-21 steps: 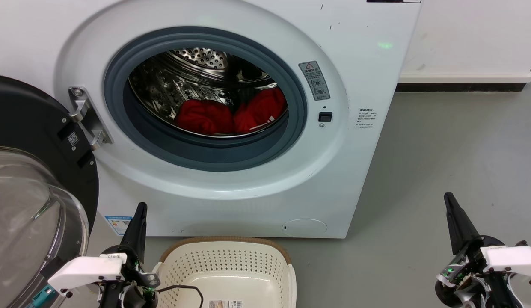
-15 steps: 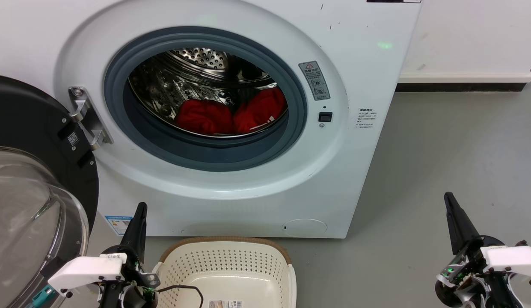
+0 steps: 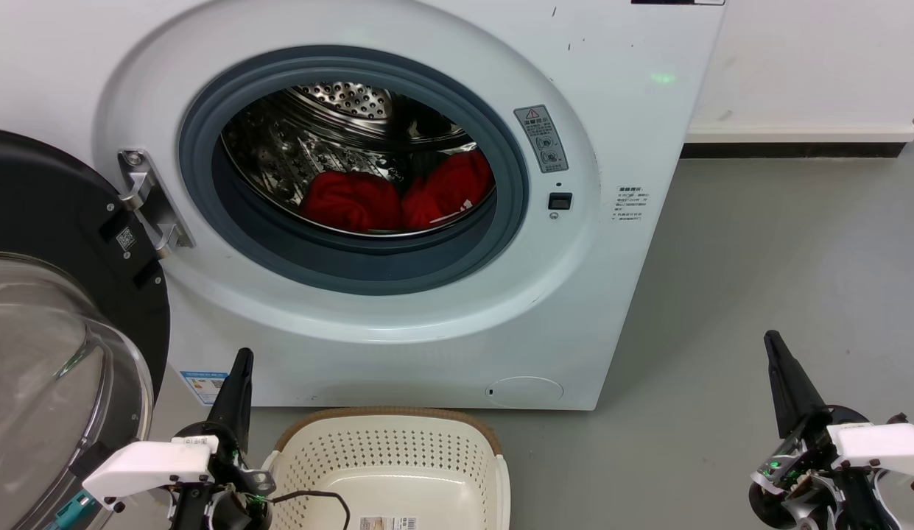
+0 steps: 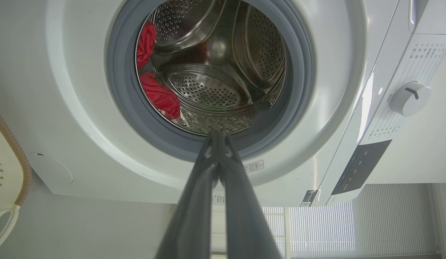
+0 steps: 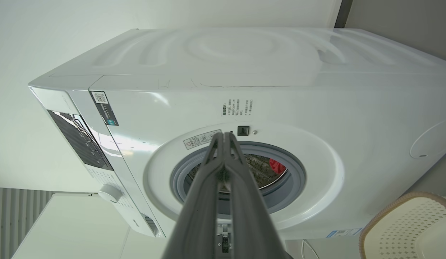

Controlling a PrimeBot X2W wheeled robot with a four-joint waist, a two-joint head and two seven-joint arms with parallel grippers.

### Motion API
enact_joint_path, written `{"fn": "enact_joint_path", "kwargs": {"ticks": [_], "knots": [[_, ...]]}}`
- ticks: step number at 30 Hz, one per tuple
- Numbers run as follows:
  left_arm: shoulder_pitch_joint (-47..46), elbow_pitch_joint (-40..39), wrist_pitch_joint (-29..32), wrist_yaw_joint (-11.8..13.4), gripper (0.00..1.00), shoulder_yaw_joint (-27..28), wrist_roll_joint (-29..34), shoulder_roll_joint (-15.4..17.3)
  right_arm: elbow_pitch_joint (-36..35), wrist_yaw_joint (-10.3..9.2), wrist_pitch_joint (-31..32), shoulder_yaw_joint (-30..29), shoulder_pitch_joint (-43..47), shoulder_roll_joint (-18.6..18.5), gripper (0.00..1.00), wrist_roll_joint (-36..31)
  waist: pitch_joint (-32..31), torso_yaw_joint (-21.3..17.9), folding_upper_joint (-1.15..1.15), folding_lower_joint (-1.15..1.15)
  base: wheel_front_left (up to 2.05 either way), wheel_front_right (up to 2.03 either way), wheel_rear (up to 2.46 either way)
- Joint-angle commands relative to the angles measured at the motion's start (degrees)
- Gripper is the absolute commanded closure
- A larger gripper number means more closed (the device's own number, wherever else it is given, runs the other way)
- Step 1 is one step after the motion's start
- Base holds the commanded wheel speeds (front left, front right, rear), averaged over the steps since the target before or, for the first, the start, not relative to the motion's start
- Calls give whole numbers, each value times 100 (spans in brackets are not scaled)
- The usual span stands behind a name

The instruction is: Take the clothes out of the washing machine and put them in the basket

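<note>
Nothing has moved since 0.7 s ago: both arms, the clothes and the basket sit exactly where they were.

Washing machine (image 3: 619, 132) is open, with its black-rimmed glass door (image 3: 51, 213) swung out to the robot's left. 2 red clothes (image 3: 350, 200) lie side by side at the bottom of the steel drum (image 3: 331, 125), touching each other, behind the grey rubber ring (image 3: 353, 269). The right-hand one sits a bit higher and shows a small white bit at its lower edge. Both are fully inside the machine.

Basket (image 3: 389, 449) stands on the grey floor (image 3: 758, 243) just in front of the machine, below the opening. A paper label (image 3: 387, 523) shows at the head view's bottom edge, and a thin black cable (image 3: 320, 495) loops across the basket's left part.

Left gripper (image 3: 242, 358) is low at the lower left, just beside the basket's left side, pointing up at the machine front. Its fingers (image 4: 194, 201) are pressed together right to the tip and hold nothing; in the left wrist view the tip lines up with the lower lip of the opening.

Right gripper (image 3: 771, 338) is at the lower right over bare floor, well apart from machine and basket. Its fingers (image 5: 244, 201) are closed tip to tip, nothing between them.
</note>
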Motion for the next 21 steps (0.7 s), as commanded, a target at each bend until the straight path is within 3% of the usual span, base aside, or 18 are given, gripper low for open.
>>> {"fn": "enact_joint_path", "kwargs": {"ticks": [1, 17, 18, 19, 20, 21], "knots": [[-44, -14, -1, -21, 100, 10, -6, -13, -14, 3, -3, 4, -72, 21, 100, -6, 0, 0, 0, 0, 0, 0, 0], [-44, -14, -1, -21, 100, 10, -6, -13, -14, 3, -3, 4, -72, 21, 100, -6, 0, 0, 0, 0, 0, 0, 0], [0, 0, -2, 0, 0, 0, 0, 0, 0, 0, -1, 0, 0, 0, 0, -1, 0, 0, 0, 0, 0, 0, 0], [8, 22, -9, 0, 100, -6, 2, -1, 19, 1, -8, 2, 10, 0, 100, -5, 0, 0, 0, 0, 0, 0, 0], [49, 81, -5, 1, 0, -13, 1, -7, 78, 0, -3, 5, 46, 2, 0, -1, 0, 0, 0, 0, 0, 0, 0], [95, 122, -10, 4, 0, -24, 3, -12, 125, 0, -8, 8, 84, 3, 0, -4, 1, 0, 0, 0, 0, 0, 0]]}}
